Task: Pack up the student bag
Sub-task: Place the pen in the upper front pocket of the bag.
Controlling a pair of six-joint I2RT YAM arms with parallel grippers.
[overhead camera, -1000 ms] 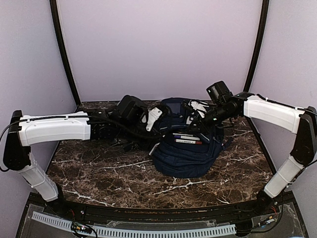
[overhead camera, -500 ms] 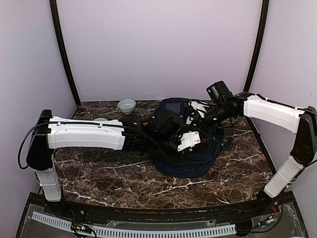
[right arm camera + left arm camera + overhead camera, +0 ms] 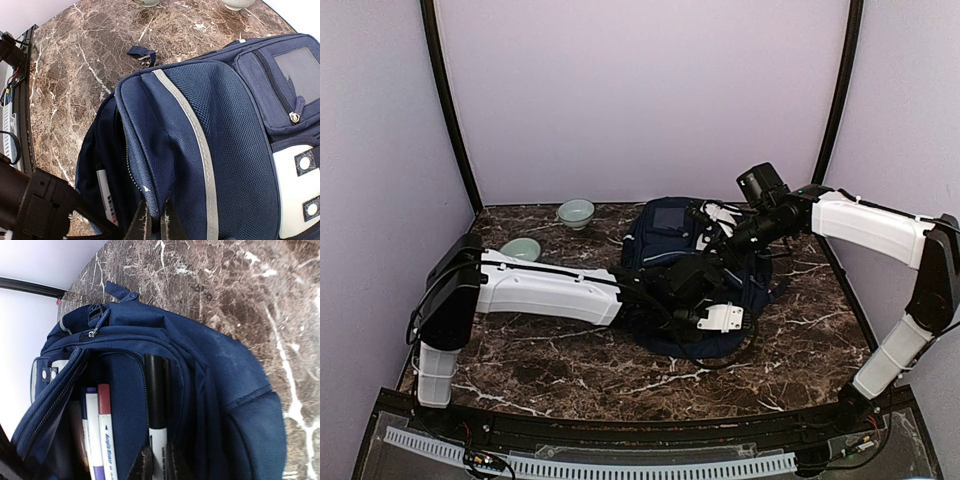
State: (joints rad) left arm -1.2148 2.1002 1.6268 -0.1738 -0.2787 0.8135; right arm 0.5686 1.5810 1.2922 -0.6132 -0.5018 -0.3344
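Clamped in left gripper [image 3: 156, 464], black white-labelled marker [image 3: 156, 400] points straight ahead into open pocket [image 3: 120, 390] of navy-blue fabric backpack [image 3: 235, 390]; right gripper [image 3: 154, 220] pinched shut on pocket's flap edge [image 3: 131, 150].

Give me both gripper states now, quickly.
Left gripper: closed on a black-capped marker inside the student bag pocket.
Right gripper: closed on the student bag's pocket edge.
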